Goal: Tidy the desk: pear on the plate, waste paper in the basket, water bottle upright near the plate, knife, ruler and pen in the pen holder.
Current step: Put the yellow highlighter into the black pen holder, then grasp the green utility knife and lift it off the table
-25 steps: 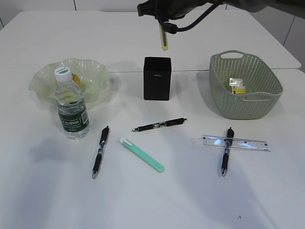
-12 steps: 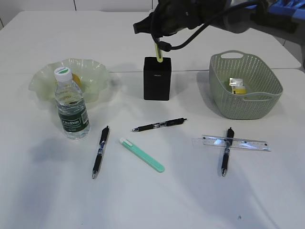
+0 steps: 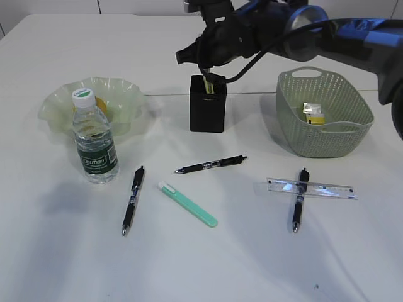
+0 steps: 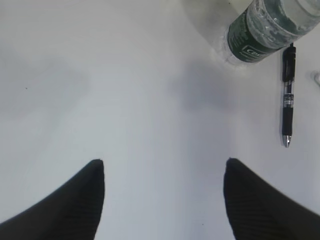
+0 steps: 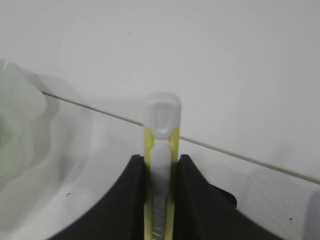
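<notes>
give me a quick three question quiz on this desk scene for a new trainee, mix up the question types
1. True or false: the yellow knife is clamped in the right gripper over the black pen holder.
2. How many pens lie on the table?
A) two B) three C) four
3. Fill in: the clear ruler lies across a ____.

Key:
1. True
2. B: one by the water bottle, one below the holder, one under the ruler.
3. pen

The right tool (image 3: 210, 70) has lowered the yellow knife (image 3: 210, 85) into the pen holder (image 3: 208, 107).
</notes>
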Available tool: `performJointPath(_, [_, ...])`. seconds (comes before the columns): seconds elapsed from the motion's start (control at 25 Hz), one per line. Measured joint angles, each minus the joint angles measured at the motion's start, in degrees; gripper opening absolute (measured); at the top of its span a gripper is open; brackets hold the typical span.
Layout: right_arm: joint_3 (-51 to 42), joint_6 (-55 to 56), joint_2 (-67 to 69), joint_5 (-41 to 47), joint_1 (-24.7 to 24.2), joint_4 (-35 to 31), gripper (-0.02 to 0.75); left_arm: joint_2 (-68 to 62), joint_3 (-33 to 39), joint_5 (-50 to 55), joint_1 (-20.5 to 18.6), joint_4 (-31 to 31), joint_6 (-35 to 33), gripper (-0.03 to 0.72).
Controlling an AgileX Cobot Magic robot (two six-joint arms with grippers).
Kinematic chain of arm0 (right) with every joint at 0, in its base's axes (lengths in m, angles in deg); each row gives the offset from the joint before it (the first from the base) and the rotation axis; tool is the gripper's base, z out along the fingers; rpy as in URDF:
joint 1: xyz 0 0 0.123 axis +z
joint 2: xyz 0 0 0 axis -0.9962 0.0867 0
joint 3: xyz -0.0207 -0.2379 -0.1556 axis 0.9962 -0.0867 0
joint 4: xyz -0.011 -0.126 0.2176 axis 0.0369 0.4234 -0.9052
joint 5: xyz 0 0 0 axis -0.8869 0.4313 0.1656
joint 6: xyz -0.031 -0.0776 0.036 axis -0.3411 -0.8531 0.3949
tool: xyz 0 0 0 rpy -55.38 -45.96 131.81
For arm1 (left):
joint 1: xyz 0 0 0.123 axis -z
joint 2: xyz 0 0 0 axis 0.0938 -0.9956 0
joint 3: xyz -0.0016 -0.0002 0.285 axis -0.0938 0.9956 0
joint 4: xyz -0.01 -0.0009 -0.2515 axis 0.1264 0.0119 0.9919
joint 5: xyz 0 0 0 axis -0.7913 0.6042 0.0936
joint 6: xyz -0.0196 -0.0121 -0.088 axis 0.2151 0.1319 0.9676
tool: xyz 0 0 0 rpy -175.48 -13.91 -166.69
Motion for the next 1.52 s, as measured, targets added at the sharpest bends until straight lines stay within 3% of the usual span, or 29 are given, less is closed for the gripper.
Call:
performJointPath(0.52, [0.0,1.43,0.25,-0.2,0.0,0.08,0.13,0.0,0.0,0.0,0.0,0.0,0.0,0.527])
performJointPath(0.8, [0.0,1.43,0.38,3.99,0.0,0.14,0.267,0.0,0.0,0.0,0.0,0.0,0.0,0.527])
performJointPath(1.16, [0.0,1.43,-0.09,4.85,0.0,0.14,0.288,0.0,0.0,0.36,0.0,0.0,0.0,0.527])
performJointPath(1.36, [0.0,-0.18,-3.26,11.39,0.0,-0.77,0.29,0.0,0.0,0.36,0.0,0.0,0.0,0.527])
performJointPath(1.52, [0.0,-12.55,-4.95,20.47,0.0,-8.51,0.29,0.0,0.0,0.36,0.0,0.0,0.0,0.527])
